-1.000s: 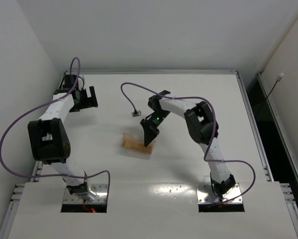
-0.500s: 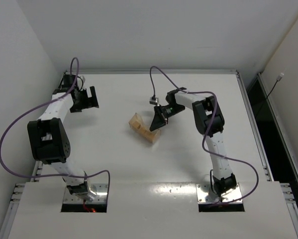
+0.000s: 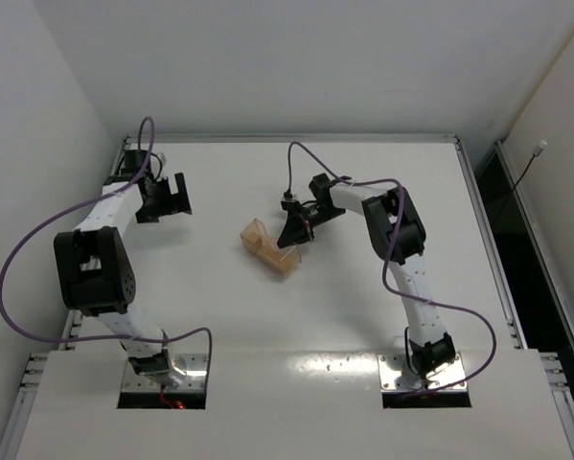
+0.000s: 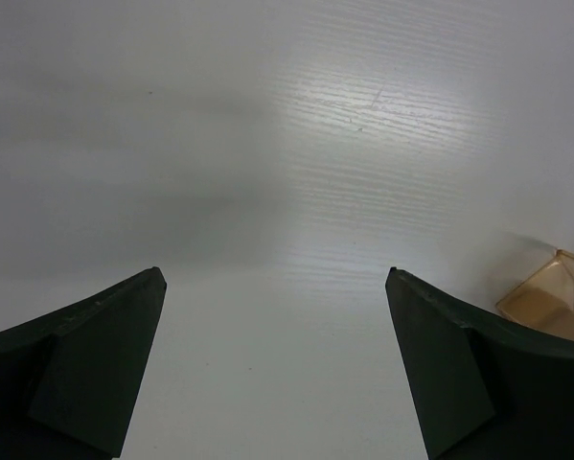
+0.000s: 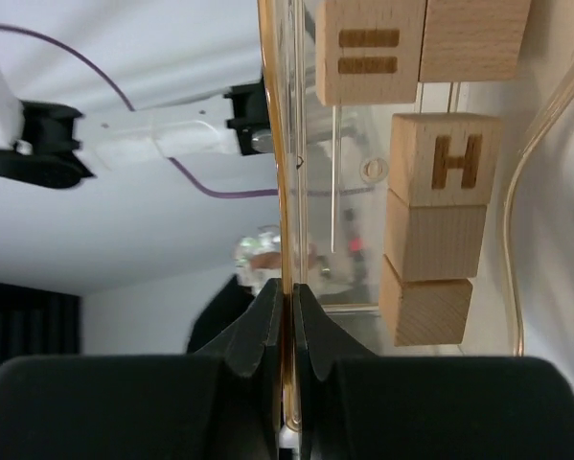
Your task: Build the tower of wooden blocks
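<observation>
My right gripper [image 3: 294,230] is shut on one wall of the translucent tan tray [image 3: 265,245] near the table's middle, and the tray looks tipped. In the right wrist view the jaws [image 5: 287,287] pinch the thin tray wall [image 5: 285,144]. Several wood blocks lie inside: one marked with two bars [image 5: 368,53], a plain one [image 5: 473,38], one marked H [image 5: 445,158], and two plain ones [image 5: 435,240] in a row with the H block. No tower stands on the table. My left gripper [image 3: 172,196] is open and empty at the far left.
The left wrist view shows bare white table between the open fingers [image 4: 85,364], with a corner of the tray [image 4: 555,297] at the right edge. White walls enclose the table at the back and left. Purple cables loop over both arms.
My right gripper has rolled its wrist and swung the tray up and away from me, turning it. The left arm has barely moved.
</observation>
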Motion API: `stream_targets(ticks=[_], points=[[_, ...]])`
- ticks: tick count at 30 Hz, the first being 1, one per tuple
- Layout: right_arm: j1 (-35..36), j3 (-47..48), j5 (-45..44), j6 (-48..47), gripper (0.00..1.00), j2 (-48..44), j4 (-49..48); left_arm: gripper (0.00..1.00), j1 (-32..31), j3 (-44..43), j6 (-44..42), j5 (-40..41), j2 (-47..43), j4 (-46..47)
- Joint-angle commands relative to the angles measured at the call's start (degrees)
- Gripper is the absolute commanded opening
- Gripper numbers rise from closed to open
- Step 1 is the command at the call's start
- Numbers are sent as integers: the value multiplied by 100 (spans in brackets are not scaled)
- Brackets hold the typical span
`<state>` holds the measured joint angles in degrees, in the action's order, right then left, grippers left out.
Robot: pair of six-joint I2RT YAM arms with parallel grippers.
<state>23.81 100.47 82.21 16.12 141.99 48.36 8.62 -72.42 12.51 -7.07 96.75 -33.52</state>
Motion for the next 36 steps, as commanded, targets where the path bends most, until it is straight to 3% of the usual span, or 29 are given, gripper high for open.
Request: stream_targets(ticks=[1, 5, 12, 16, 36], points=[[88, -280, 928, 1811, 0, -698, -669, 100, 25, 62, -12, -22, -200, 187], [203, -519, 928, 2798, 0, -1138, -1055, 100, 25, 62, -12, -22, -200, 188], [361, -1273, 647, 5232, 0, -1526, -2936, 100, 25, 185, -12, -22, -305, 188], [361, -2337, 383, 7410, 0, -1727, -5068, 100, 25, 237, -65, -22, -306, 188], [580, -1451, 612, 7371, 0, -1183, -5512, 100, 25, 246, -118, -13, -367, 188]])
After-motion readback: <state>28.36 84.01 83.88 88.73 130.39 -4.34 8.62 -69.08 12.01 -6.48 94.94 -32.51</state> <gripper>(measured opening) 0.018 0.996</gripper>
